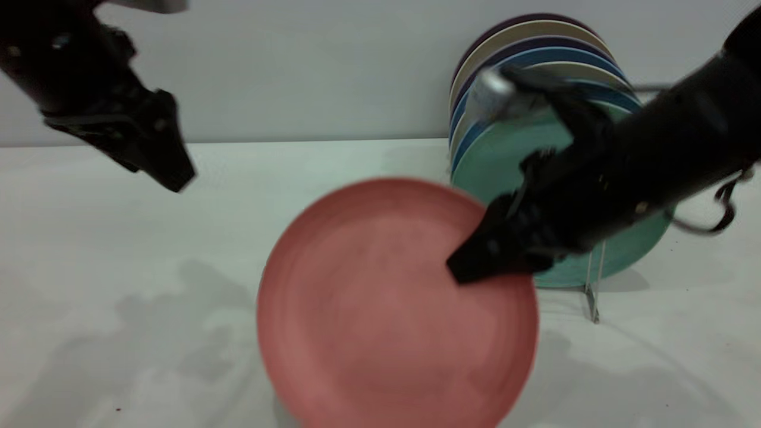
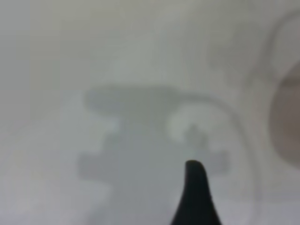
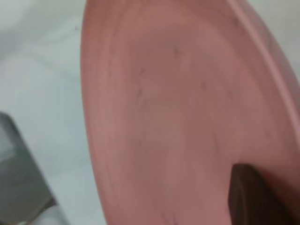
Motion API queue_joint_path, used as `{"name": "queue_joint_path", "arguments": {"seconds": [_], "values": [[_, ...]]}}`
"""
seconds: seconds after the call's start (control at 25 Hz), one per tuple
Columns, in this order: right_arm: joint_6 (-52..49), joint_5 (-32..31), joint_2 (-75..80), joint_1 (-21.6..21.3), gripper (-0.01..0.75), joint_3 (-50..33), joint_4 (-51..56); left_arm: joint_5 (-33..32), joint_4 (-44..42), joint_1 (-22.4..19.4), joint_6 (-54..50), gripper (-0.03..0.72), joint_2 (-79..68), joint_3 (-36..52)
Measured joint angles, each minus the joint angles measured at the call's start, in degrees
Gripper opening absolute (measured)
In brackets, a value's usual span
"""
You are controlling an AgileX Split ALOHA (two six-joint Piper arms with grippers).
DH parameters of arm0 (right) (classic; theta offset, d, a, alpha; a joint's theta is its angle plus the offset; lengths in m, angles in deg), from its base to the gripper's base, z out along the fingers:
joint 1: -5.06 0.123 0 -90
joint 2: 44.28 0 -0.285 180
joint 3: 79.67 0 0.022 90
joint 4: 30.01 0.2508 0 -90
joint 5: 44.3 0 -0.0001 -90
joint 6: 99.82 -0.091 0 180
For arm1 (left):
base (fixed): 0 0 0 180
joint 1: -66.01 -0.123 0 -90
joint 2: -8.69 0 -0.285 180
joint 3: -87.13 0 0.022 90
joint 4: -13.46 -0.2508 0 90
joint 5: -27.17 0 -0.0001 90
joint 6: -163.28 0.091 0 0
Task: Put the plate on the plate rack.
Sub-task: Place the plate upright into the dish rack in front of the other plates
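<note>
Right gripper (image 1: 475, 261) pinches round matte plate (image 1: 380, 309).

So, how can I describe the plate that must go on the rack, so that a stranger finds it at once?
Start at the row of plates standing upright in the plate rack at the back right of the white table. In front of them, near the middle, the right gripper holds the plate at its edge. It is the only salmon-pink one; its nearest neighbour is the teal-green plate.

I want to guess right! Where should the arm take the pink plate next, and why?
Probably toward the rack on the right. The right gripper holds the pink plate by its rim, lifted and tilted, but not in the rack, where the green plate already stands.
</note>
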Motion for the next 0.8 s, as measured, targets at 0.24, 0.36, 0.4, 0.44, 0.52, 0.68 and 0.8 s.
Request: {"name": "queue_joint_path", "arguments": {"seconds": [0.24, 0.36, 0.4, 0.44, 0.52, 0.68, 0.8], "values": [[-5.0, 2.9, -8.9, 0.0, 0.086, 0.0, -8.6, 2.3, 0.1, -1.9, -0.5, 0.455, 0.0, 0.0], [-11.1, 3.2, -13.4, 0.0, 0.086, 0.0, -16.9, 4.9, 0.1, -2.0, -1.0, 0.427, 0.0, 0.0], [-13.4, 3.2, -15.0, 0.0, 0.086, 0.0, -20.4, 5.7, 0.1, -2.0, -1.8, 0.42, 0.0, 0.0], [-15.7, 3.2, -16.5, 0.0, 0.086, 0.0, -23.4, 6.4, 0.2, -2.1, -2.6, 0.415, 0.0, 0.0], [-19.9, 3.2, -18.9, 0.0, 0.086, 0.0, -28.6, 7.6, 0.2, -2.2, -4.3, 0.404, -0.7, 0.0], [-26.7, 3.1, -22.2, 0.0, 0.086, 0.0, -40.6, 8.1, 0.2, -2.2, -6.0, 0.396, -3.3, 0.0], [-29.5, 3.0, -23.0, 0.0, 0.086, 0.0, -47.9, 8.1, 0.2, -2.2, -6.6, 0.394, -5.0, 0.0]]}}
